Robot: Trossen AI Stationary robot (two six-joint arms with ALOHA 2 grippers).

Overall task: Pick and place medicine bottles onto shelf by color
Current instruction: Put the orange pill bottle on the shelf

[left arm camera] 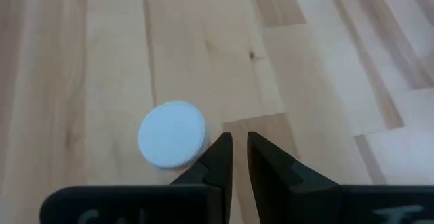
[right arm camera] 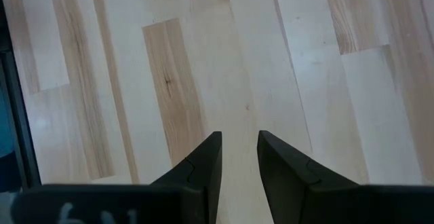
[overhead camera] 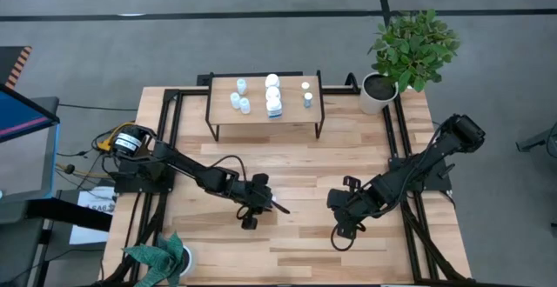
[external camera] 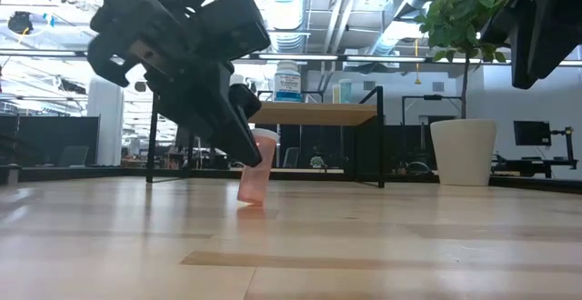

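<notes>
A small pinkish bottle with a round white cap stands tilted on its bottom edge on the tabletop, in front of the shelf. My left gripper is shut, with its tips right beside the cap. It shows near the table's middle in the high view. Several white bottles stand on the shelf top. One with a blue label shows in the low view. My right gripper hangs over bare table at the near right, its fingers a little apart and empty. My left gripper touches the bottle with the outer side of one finger, against the cap's rim. The fingers slant downward from above. The bottle leans, its bottom edge on the table, and it is not between the fingers.
A white plant pot stands at the table's far right corner beside the shelf. Another leafy plant sits at the near left corner. Black frame rails run along both sides of the table. Bare wood lies between the two grippers.
</notes>
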